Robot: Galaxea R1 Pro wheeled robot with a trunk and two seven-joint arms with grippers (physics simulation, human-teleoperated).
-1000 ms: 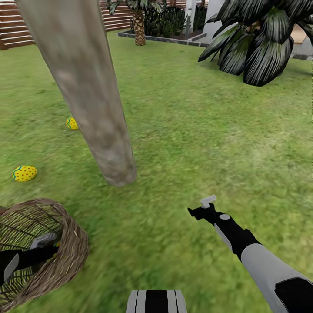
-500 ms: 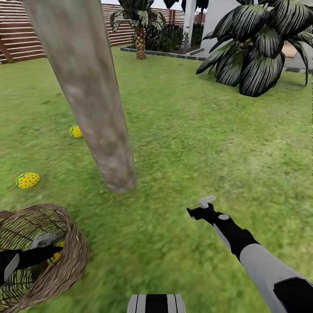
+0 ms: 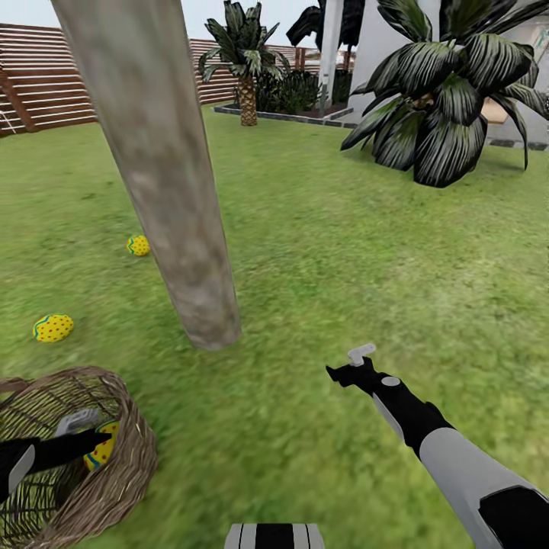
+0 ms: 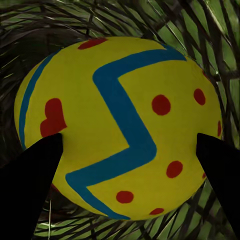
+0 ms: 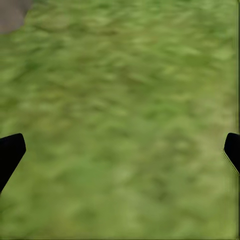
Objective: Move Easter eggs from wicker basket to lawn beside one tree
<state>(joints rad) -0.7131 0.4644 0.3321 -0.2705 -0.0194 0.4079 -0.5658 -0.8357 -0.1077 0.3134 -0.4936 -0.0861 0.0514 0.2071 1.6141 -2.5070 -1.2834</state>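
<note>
Down at the near left, my left gripper (image 3: pixel 95 441) is inside the basket (image 3: pixel 126 465), and its two fingers (image 4: pixel 27 180) sit on both sides of an egg (image 4: pixel 120 125). They press on its sides, so I am holding it. This egg lies on its side, with its long way going across from finger to finger. A blue zigzag band runs over it and red dots are all around.

Two more eggs lie on the grass (image 3: pixel 343 252) to the left of the tree (image 3: pixel 164 175). One egg (image 3: pixel 52 328) is near the basket, lying flat with its long way going left to right. The far egg (image 3: pixel 138 245) is just beside the trunk. I cannot tell which way that one points.

The basket is brown and woven, and it leans a little to the left.

My right gripper (image 3: pixel 351 366) hangs over bare grass at the near right, well apart from the tree. Its fingers (image 5: pixel 10 152) are spread wide with nothing between them.

The ground is short green grass all over. Far away I see a brown slat fence (image 3: pixel 38 84), a small palm (image 3: pixel 244 69), a big dark leafy plant (image 3: pixel 442 99) on the right, and a white wall (image 3: pixel 381 38).
</note>
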